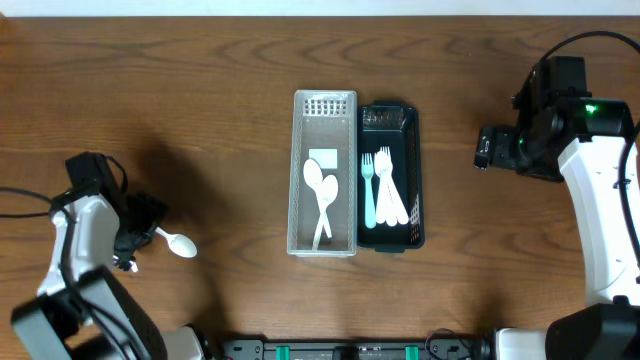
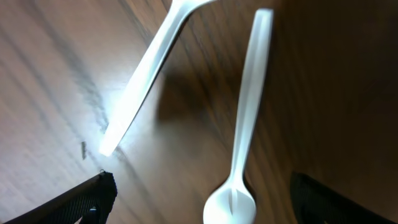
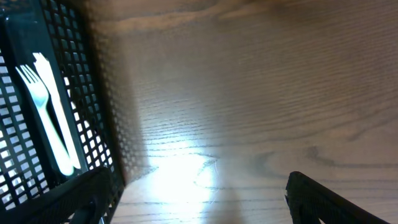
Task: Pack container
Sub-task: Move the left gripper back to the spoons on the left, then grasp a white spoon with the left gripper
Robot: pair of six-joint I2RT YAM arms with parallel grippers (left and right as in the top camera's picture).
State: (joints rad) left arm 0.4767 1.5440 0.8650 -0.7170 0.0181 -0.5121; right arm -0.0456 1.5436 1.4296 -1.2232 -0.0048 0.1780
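Under left claw point(image 2: 202, 193) — spoon point(image 2: 239, 143) bowl cut off, second utensil point(image 2: 146, 74) end unseen.

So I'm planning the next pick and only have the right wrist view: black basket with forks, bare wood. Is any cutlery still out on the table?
Observer: Yes, a white spoon lies on the table by the left gripper.
Operator: Is it held?
Observer: No, the left wrist view shows it lying loose between open jaws.
Operator: Where do spoons go?
Observer: A grey basket beside the black basket already holds white spoons.
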